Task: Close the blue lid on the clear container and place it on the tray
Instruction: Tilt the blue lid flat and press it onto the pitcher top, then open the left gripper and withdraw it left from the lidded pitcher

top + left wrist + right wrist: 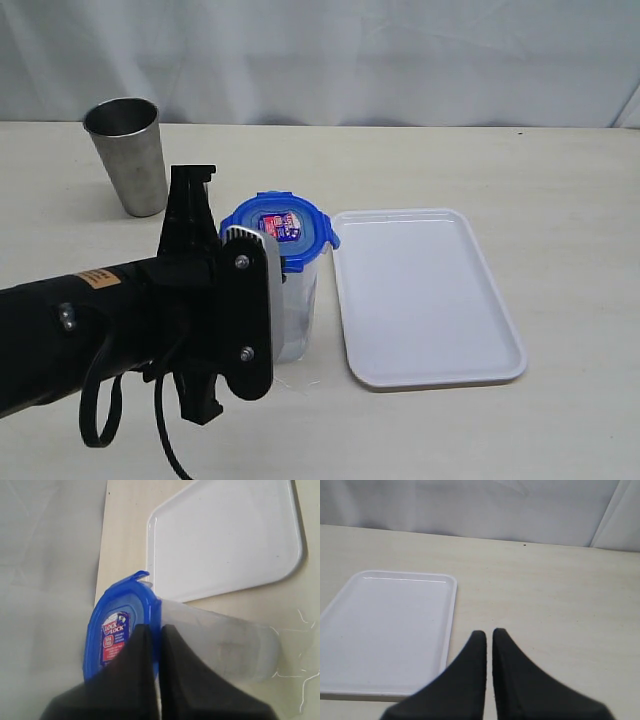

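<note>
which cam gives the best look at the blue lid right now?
Left wrist view: the blue lid is close up, sticker legible, the left gripper pinching its rim. The exterior view shows it atop the clear container, partly hidden by the arm. The right wrist view misses it, showing the tray instead.

Pale beige worktop (560, 170), evenly lit; behind it, wrinkled grey-white curtain (350, 60) covering the whole back side.
</note>
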Controlling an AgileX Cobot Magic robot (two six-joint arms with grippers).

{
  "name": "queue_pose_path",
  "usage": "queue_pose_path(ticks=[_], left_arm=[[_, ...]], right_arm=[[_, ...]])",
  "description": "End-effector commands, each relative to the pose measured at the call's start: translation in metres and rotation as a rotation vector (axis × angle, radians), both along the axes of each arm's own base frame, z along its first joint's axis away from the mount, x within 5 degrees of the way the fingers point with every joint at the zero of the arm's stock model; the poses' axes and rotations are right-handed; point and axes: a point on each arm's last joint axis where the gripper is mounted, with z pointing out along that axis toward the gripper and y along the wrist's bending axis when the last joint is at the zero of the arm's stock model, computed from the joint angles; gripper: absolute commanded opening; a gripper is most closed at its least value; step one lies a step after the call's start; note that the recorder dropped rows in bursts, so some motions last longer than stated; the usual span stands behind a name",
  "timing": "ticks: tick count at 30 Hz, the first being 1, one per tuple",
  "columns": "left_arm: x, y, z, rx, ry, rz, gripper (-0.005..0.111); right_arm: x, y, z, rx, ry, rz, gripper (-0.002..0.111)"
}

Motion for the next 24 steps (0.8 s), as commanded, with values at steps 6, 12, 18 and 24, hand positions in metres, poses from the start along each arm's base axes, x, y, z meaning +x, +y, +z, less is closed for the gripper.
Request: queue_pose_path(ticks=[6,12,18,24], left_arm=[[-0.0004,0.0018,0.0008,0.014,-0.021,-0.002,0.000],[0.0000,0.0020,0.0011,0.013,-0.025,0.002,0.000],[0.0000,0.0020,0.0011,0.013,-0.025,0.002,0.000],[0.0002,0.0022,0.0012,0.012,-0.025,0.007,0.008]], right_arm=[[-0.0002,0.0001,-0.0002,0.008,-0.006,-0.002,0.005],[-0.0002,0.0001,-0.0002,0.008,-0.006,-0.002,0.005],[-0.0002,0.0001,-0.0002,0.008,-0.006,-0.002,0.005],[-0.0002,0.0001,-0.0002,0.008,-0.006,-0.002,0.005]])
